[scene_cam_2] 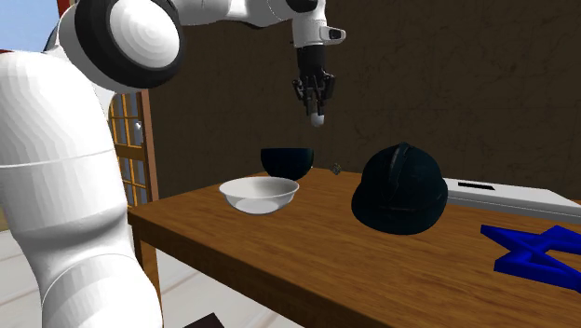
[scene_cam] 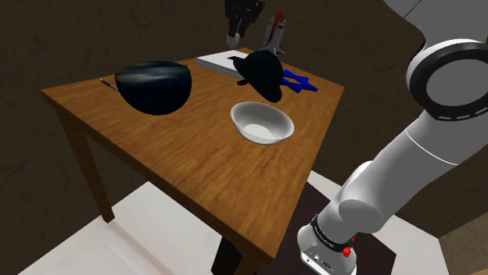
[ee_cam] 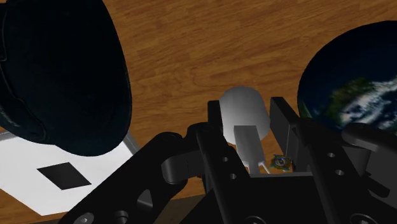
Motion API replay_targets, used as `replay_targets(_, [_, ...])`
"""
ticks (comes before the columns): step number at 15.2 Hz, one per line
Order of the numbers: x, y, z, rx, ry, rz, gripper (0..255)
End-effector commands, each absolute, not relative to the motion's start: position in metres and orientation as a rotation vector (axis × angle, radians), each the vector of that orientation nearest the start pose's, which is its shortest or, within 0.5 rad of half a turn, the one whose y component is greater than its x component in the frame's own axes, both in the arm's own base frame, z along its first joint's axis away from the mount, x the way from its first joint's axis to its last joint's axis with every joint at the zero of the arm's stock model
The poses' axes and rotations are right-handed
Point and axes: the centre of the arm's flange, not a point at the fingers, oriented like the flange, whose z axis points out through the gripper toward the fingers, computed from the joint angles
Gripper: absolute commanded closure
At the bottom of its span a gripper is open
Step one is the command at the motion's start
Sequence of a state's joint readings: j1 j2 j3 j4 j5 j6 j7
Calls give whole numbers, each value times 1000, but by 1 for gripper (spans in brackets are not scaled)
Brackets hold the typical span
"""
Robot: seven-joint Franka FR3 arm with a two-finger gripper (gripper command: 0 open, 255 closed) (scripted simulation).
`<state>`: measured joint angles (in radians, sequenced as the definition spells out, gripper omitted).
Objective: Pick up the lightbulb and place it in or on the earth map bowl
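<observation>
High over the wooden bench (scene_cam: pixel 195 156), my tool (scene_cam_2: pixel 317 104) pinches a white lightbulb (scene_cam_2: pixel 317 118) between its two black fingers, rounded end pointing away from the hand. The bulb hangs in the air, touching nothing but the fingers.

In the second exterior view, the earth map bowl (scene_cam_2: pixel 287 160) stands on the bench at about seven o'clock below the bulb. It looks almost black here, with a plain white bowl (scene_cam_2: pixel 260 194) near it at seven o'clock and a black hard hat (scene_cam_2: pixel 400 189) well apart at four o'clock.

In the shoulder view the tool (scene_cam: pixel 235 33) is at the top edge, at eleven o'clock from the hard hat (scene_cam: pixel 262 73). The earth map bowl (scene_cam: pixel 154 86) sits at ten o'clock from the white bowl (scene_cam: pixel 262 123). A flat white slab (scene_cam: pixel 219 61) lies at ten o'clock of the hard hat, a blue object (scene_cam: pixel 301 81) at three o'clock, and a model space shuttle (scene_cam: pixel 275 31) at one o'clock.

In the wrist view the lightbulb (ee_cam: pixel 240 108) is clasped by both fingers (ee_cam: pixel 215 121). To one side of them is the earth map bowl (ee_cam: pixel 353 89), showing blue sea, green land and white cloud. The hard hat (ee_cam: pixel 57 76) is on the other side.
</observation>
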<state>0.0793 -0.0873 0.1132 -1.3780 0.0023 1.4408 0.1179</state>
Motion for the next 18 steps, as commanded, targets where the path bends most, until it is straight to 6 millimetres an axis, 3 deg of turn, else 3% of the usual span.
replay_targets(1, [494, 100, 758, -3115, -117, -232, 255])
replay_targets(2, [494, 100, 762, -3115, -117, -232, 255])
replay_targets(15, [527, 273, 759, -3115, -117, -232, 255])
replay_targets(18, [527, 273, 743, -3115, -117, -232, 255])
